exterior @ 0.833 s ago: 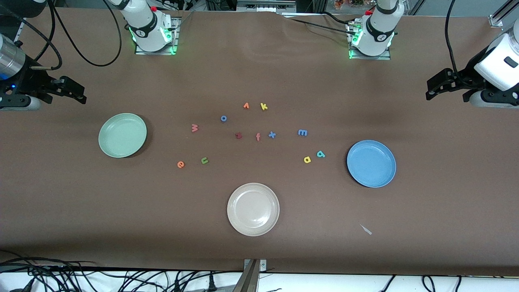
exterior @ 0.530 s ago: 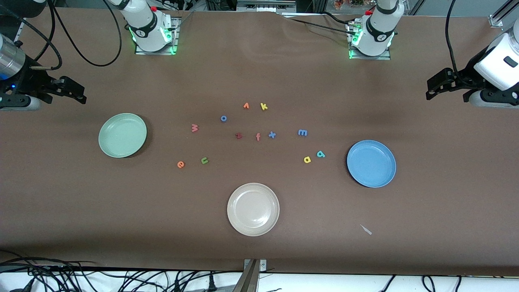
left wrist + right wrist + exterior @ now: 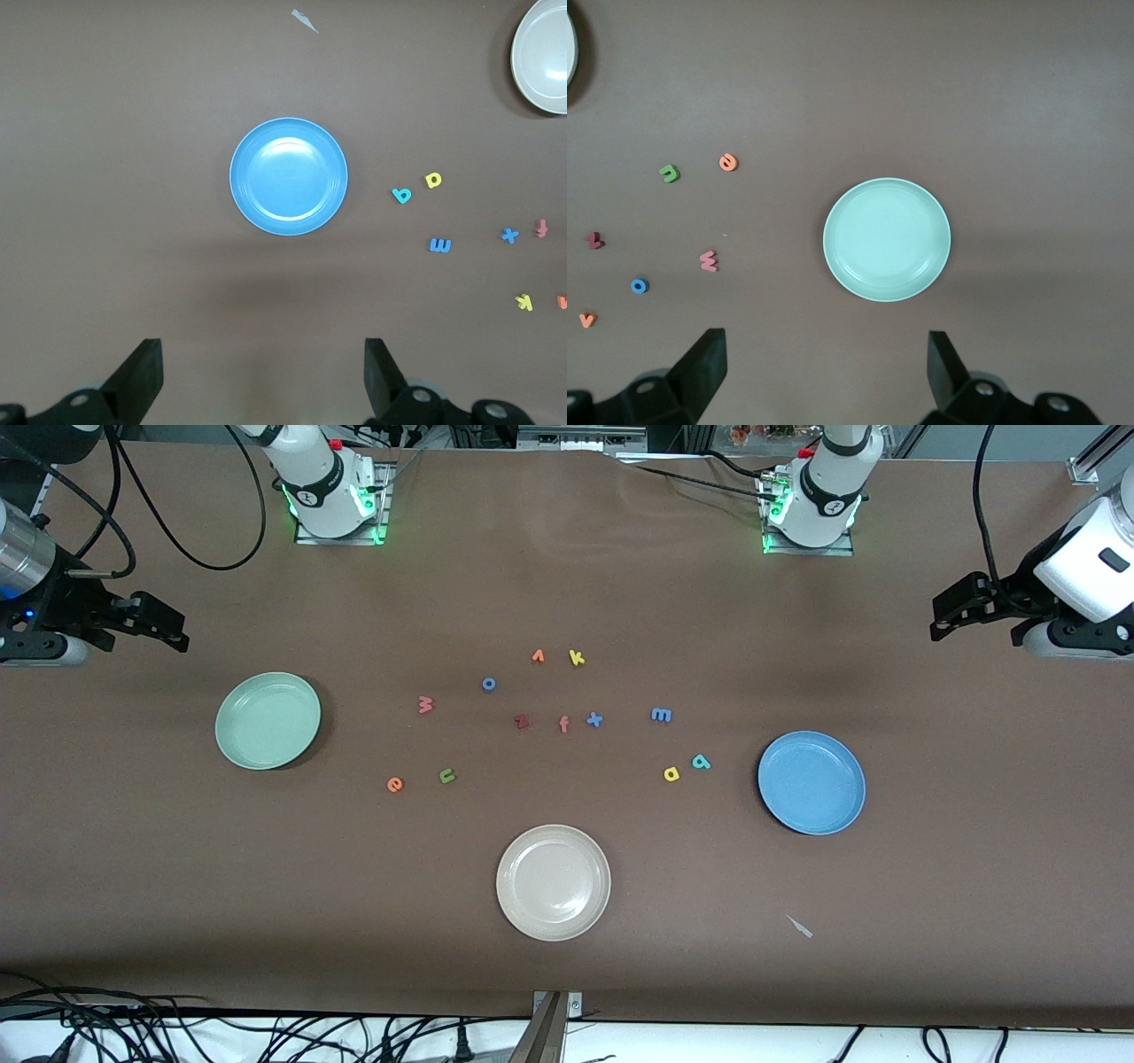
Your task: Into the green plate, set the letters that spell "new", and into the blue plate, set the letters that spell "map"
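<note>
Front view — left pincer (image 3: 946, 615) and right pincer (image 3: 168, 624) both spread wide, holding nothing.

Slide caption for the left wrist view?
Open left gripper hovers above the empty round blue plate; teal p, yellow a and blue m foam letters lie beside it.

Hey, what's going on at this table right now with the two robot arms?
Nothing is being handled. The left gripper and right gripper both hang open and empty at their own ends of the table. The green plate, blue plate and beige plate hold nothing. All the foam letters lie loose on the table between them, including the green n, orange e, blue m and yellow a.
</note>
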